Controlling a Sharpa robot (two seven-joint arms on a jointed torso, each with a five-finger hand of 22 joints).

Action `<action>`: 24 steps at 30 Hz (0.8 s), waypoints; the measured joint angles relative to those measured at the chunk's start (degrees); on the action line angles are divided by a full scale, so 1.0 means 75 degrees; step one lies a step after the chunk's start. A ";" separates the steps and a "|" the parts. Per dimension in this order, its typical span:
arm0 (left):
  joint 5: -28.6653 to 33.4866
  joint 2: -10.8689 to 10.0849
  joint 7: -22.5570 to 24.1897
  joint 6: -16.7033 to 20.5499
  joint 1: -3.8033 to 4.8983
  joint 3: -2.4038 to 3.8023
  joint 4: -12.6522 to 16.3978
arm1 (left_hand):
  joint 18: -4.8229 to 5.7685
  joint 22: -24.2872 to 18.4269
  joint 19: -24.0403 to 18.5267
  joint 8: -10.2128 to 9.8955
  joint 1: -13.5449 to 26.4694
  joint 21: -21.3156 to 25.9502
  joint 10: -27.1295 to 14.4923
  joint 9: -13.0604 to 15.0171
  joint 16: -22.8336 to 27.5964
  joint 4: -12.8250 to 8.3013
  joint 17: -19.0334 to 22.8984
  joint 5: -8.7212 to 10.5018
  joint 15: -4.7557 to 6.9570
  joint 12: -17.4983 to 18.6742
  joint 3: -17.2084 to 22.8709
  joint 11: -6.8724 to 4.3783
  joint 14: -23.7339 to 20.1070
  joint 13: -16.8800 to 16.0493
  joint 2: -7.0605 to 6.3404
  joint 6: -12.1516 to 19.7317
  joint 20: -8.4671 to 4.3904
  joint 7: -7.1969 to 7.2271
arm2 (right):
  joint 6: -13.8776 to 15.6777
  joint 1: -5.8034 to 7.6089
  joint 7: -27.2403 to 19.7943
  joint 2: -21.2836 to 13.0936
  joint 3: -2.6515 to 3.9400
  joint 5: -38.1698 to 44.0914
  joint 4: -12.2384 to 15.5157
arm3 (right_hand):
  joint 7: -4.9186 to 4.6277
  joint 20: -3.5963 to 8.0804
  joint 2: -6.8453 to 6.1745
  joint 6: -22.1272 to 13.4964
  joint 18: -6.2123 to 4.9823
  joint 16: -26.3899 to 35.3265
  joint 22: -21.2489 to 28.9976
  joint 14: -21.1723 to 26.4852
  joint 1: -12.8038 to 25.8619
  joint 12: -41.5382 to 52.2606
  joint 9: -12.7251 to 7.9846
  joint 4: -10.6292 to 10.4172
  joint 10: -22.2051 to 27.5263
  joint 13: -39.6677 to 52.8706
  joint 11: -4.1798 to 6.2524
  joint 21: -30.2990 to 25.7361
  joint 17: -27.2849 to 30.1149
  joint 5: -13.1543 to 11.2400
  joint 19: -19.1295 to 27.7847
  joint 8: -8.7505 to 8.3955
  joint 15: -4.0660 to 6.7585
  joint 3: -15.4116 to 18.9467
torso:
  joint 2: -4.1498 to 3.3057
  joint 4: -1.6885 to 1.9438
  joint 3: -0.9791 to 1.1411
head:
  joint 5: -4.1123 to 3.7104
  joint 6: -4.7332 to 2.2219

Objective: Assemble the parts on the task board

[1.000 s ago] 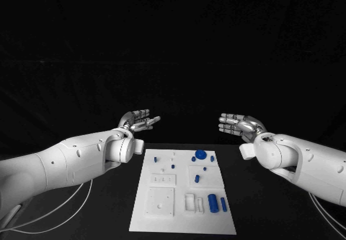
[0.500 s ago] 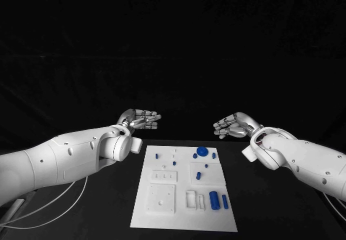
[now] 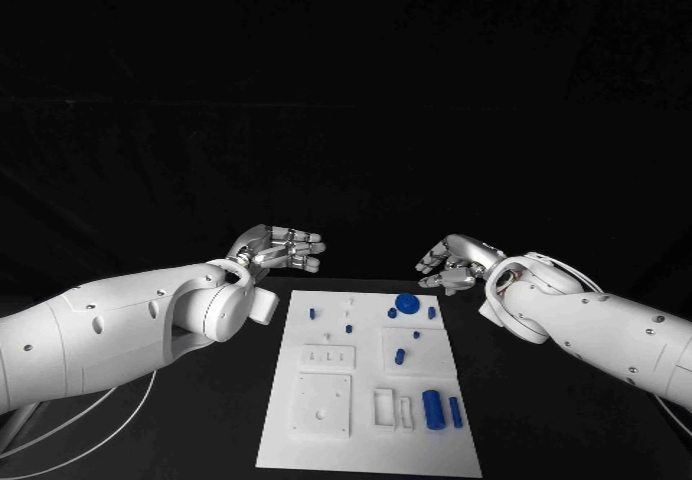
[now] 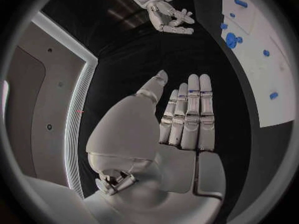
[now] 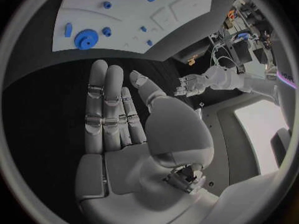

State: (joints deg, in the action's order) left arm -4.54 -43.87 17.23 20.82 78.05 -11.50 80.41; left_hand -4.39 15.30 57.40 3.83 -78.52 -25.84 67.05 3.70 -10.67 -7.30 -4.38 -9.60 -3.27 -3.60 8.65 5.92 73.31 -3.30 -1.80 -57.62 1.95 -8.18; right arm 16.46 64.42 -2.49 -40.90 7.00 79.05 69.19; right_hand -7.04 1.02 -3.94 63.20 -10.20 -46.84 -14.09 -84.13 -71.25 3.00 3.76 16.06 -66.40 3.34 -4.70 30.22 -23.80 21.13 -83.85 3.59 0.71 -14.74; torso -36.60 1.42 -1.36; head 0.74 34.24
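Left hand and right hand hover beyond the task board, fingers apart, holding nothing; blue parts lie on it.

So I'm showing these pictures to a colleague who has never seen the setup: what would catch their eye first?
Probably the two silver hands, the left hand and the right hand, raised with nothing in them over the far end of the black table. Next comes the white task board lying between the arms, with a blue gear near its far end and a blue cylinder near its right edge.
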 measured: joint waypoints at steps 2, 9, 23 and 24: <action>-0.0036 -0.0086 -0.0003 -0.0037 0.0042 0.0006 0.0130 | -0.0001 0.0054 -0.0111 0.0000 0.0003 -0.0070 -0.0080 0.0000 0.0015 -0.0051 0.0006 0.0000 -0.0006 0.0000 0.0021 0.0048 -0.0007 0.0000 -0.0003 0.0000 0.0030 0.0000 | 0.0001 0.0008 0.0134 0.0039 0.0003 0.0317 0.0044 | 0.0021 0.0087 -0.0038 0.0056 0.0001 -0.0352 -0.0304 0.0060 0.0054 0.0000 0.0005 0.0018 -0.0207 0.0002 0.0042 0.0536 -0.0139 0.0214 -0.0024 0.0000 0.0081 -0.0283 | -0.0090 0.0029 -0.0008 | -0.0010 -0.0049; -0.0125 -0.0253 -0.0015 -0.0122 0.0110 0.0031 0.0377 | -0.0006 0.0045 -0.0174 0.0000 0.0008 -0.0073 -0.0303 -0.0001 0.0332 -0.0126 0.0027 0.0000 -0.0047 0.0000 0.0006 0.0055 -0.0047 0.0001 -0.0009 0.0000 0.0093 0.0000 | 0.0001 0.0015 0.0499 0.0206 0.0003 0.1212 0.0091 | 0.0058 0.0154 -0.0253 0.0112 0.0001 -0.0615 -0.0689 0.0158 0.0268 0.0000 0.0016 -0.0065 -0.0291 0.0009 0.0076 0.0904 -0.0319 0.0224 -0.0014 0.0000 0.0096 -0.0906 | -0.0333 0.0122 0.0001 | -0.0037 -0.0118; -0.0301 -0.0390 -0.0060 -0.0186 0.0200 0.0168 0.0686 | -0.0005 -0.0079 -0.0174 0.0000 0.0038 -0.0073 -0.0479 0.0002 0.0394 -0.0190 0.0020 0.0000 -0.0074 0.0000 -0.0199 0.0124 -0.0020 0.0002 -0.0040 0.0101 0.0094 -0.0044 | -0.0010 0.0019 0.1029 0.0468 0.0006 0.2550 0.0166 | 0.0062 0.0119 -0.0431 0.0029 0.0001 -0.0691 -0.0904 0.0177 0.0100 0.0000 0.0015 -0.0044 0.0028 0.0009 -0.0022 0.0898 -0.0256 -0.0421 -0.0035 0.0000 0.0059 -0.0947 | -0.0628 0.0240 -0.0005 | -0.0128 -0.0171; -0.0312 -0.0393 -0.0063 -0.0189 0.0211 0.0175 0.0697 | -0.0005 -0.0094 -0.0174 0.0000 0.0038 -0.0073 -0.0497 0.0004 0.0394 -0.0187 0.0020 0.0000 -0.0074 0.0000 -0.0202 0.0142 -0.0020 0.0001 -0.0040 0.0124 0.0094 -0.0067 | -0.0015 0.0020 0.1069 0.0502 0.0006 0.2633 0.0156 | 0.0062 0.0102 -0.0431 0.0029 0.0001 -0.0691 -0.0920 0.0178 0.0100 0.0000 0.0015 -0.0043 0.0048 0.0009 -0.0042 0.0873 -0.0251 -0.0434 -0.0018 0.0000 0.0058 -0.0947 | -0.0645 0.0245 -0.0007 | -0.0133 -0.0171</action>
State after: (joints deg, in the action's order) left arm -6.88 -46.82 16.76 19.40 79.63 -10.19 85.64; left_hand -4.42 14.60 56.09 3.83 -78.24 -26.38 63.32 3.73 -7.72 -8.71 -4.23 -9.60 -3.82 -3.60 7.14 6.99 73.16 -3.29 -2.10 -56.70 2.65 -8.69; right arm 16.35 64.58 5.53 -37.14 7.05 98.79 70.35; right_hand -6.57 1.79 -7.17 63.42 -10.20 -52.02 -20.98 -82.80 -70.50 3.00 3.87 15.73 -66.03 3.41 -5.02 36.77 -25.69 17.88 -83.99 3.59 1.14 -21.84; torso -41.43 3.26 -1.41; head -0.26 32.96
